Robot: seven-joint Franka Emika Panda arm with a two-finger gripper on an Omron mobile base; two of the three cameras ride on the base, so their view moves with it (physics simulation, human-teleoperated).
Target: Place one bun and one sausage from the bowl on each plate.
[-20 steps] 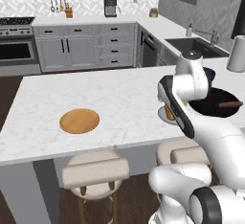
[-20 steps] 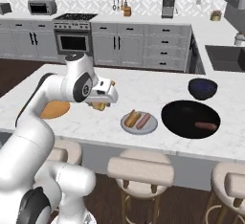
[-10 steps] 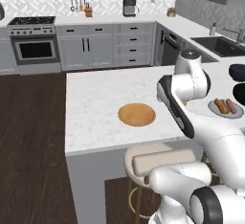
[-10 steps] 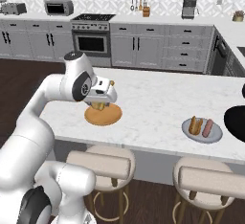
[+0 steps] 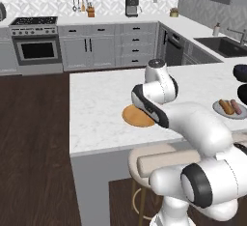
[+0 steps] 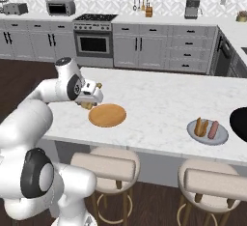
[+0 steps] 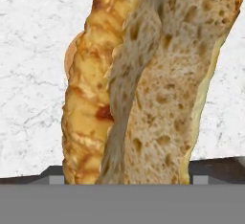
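Note:
My gripper point(image 6: 89, 98) is shut on a bun point(image 6: 87, 105), a split golden roll with a porous crumb that shows large in the hand view point(image 7: 143, 84). It hangs well above the counter at the left rim of the orange-brown wooden plate point(image 6: 107, 115), which is bare point(image 5: 137, 117). The grey plate point(image 6: 208, 137) lies to the right with a bun point(image 6: 200, 126) and a sausage point(image 6: 213, 129) on it; the left base view has that plate point(image 5: 230, 114) at far right. The black bowl point(image 6: 240, 121) is cut off by the right edge.
The white marble island point(image 6: 159, 99) runs left to right, with two round stools point(image 6: 103, 164) under its near edge. A smaller dark bowl point(image 5: 240, 71) sits behind the black one. Cabinets and oven line the back wall; the sink is in the counter along the right wall.
The base has driven left along the island, so the whole scene has slid right in both base views. The wooden plate now lies beside the gripper, which still holds the bun.

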